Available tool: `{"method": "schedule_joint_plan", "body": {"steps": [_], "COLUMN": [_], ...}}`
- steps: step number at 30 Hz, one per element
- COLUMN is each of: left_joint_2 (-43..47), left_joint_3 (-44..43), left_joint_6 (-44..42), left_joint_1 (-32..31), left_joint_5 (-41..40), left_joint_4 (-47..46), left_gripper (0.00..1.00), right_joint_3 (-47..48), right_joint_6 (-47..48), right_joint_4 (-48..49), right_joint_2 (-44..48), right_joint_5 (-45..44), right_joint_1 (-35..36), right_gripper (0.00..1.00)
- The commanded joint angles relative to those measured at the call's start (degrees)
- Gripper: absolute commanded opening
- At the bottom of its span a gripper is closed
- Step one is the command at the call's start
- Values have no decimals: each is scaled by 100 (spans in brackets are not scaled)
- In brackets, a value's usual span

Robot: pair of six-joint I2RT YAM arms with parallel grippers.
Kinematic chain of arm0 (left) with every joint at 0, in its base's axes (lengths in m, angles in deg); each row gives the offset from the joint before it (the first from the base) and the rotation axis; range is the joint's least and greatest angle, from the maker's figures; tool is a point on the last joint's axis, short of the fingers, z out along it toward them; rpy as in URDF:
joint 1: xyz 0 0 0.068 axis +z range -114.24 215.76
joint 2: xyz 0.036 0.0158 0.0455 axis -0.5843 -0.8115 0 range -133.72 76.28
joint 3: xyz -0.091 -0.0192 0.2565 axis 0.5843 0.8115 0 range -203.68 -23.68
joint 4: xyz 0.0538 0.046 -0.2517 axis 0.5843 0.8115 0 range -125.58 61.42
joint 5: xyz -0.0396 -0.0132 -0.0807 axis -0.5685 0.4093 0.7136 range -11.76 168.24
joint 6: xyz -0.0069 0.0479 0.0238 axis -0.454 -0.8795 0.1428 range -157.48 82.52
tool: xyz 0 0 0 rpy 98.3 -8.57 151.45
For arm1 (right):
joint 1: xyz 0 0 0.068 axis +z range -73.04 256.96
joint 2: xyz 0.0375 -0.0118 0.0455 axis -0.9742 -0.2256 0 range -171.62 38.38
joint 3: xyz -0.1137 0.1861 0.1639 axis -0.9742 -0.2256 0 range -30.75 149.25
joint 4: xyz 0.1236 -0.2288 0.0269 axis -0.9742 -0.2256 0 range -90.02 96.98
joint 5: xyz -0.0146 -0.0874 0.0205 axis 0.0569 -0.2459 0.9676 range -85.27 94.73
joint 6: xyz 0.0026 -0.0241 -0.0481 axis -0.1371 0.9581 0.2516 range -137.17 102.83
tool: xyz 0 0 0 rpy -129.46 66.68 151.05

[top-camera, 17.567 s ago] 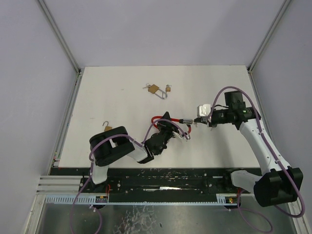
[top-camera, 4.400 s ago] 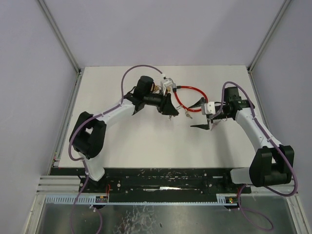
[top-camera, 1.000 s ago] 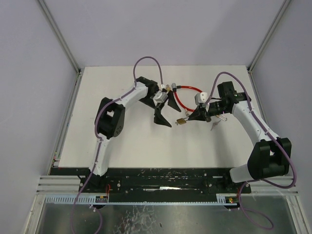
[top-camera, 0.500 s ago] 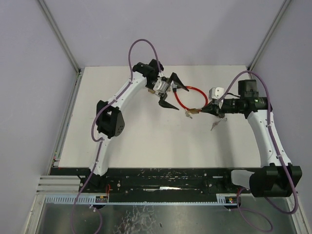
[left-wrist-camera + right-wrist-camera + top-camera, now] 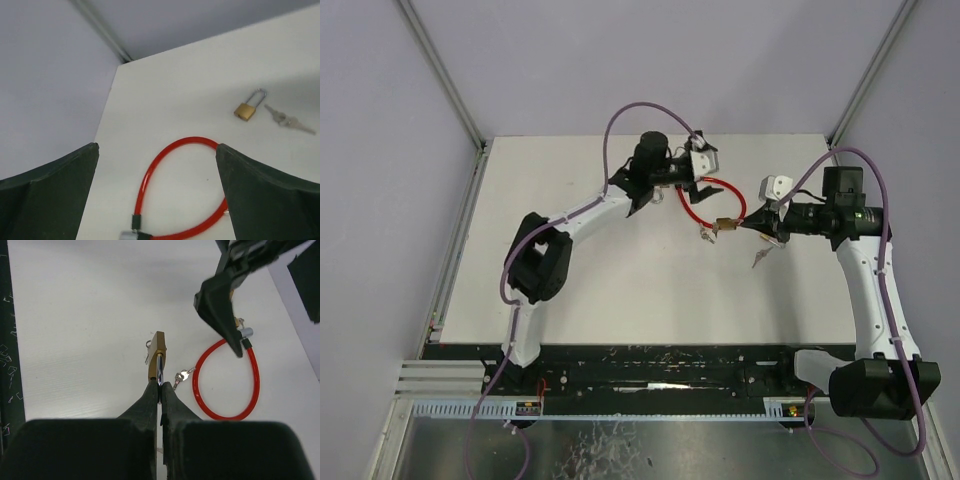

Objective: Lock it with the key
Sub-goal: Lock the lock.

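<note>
We see the red cable lock cut off by the left wrist view's bottom edge. The brass padlock's shackle end seems buried between the right gripper's fingers.

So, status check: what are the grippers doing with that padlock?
Left gripper open, above the red cable lock. Right gripper shut on the brass padlock. Key lying loose beside it. No obstruction seen.

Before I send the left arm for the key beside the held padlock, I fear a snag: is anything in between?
Only partly: the red cable lock lies under the open left gripper, its loop between those jaws and the key. The right gripper, shut on the padlock, crowds the key.
</note>
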Motion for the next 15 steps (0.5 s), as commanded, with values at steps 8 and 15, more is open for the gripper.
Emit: {"method": "schedule_joint_plan", "body": {"steps": [8,15], "left_joint_2": [991,1005], "left_joint_3": [2983,3621], "left_joint_6": [8083,7924], "left_joint_1": [1304,1208], "left_joint_5": [403,1258], "left_joint_4": [-7578,-7554], "left_gripper": [100,100], "right_joint_3": [-64,-226], "right_joint_6": [-165,-141], "right_joint_4": [22,117], "right_joint_2": [58,-449], "right_joint_5": [375,650], "right_joint_1": [-85,-95], "right_gripper": [0,0]}}
